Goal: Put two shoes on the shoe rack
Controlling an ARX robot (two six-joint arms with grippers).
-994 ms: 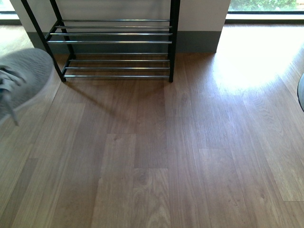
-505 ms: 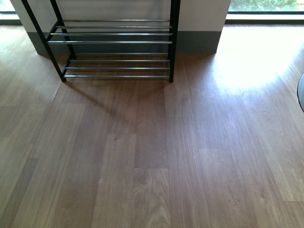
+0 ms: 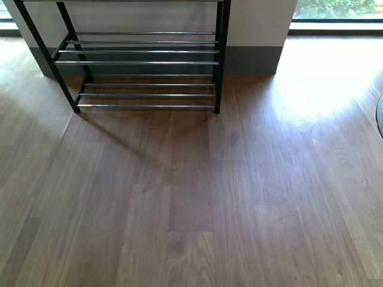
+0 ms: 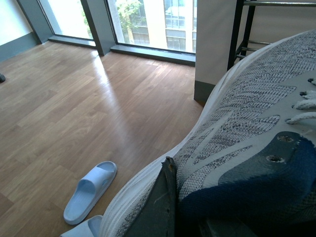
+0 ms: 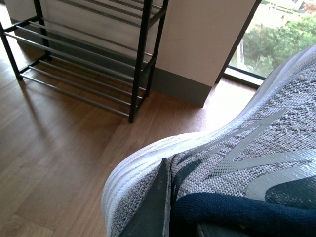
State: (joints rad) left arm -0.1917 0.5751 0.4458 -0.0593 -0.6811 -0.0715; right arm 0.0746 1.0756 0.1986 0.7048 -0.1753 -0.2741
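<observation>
**A:** Finger status?

**B:** Left gripper is clamped on the first grey sneaker. One dark finger lies flat against the knit side beside the navy collar (the other finger is hidden). The shoe is held above the floor.

**A:** Right?

**B:** Same grip. Right gripper is clamped on the second grey sneaker, with the outer finger against the knit under the navy collar.

**A:** Rack?

**B:** The shoe rack stands on the wood floor against the wall, left of centre in the front view. Two lower tiers of silver rods show fully. In the right wrist view it is well apart from the sneaker.

**A:** Slides?

**B:** A pale blue slide lies on the floor below the left-held sneaker. The second slide is just beside it, cut off by the frame edge.
</observation>
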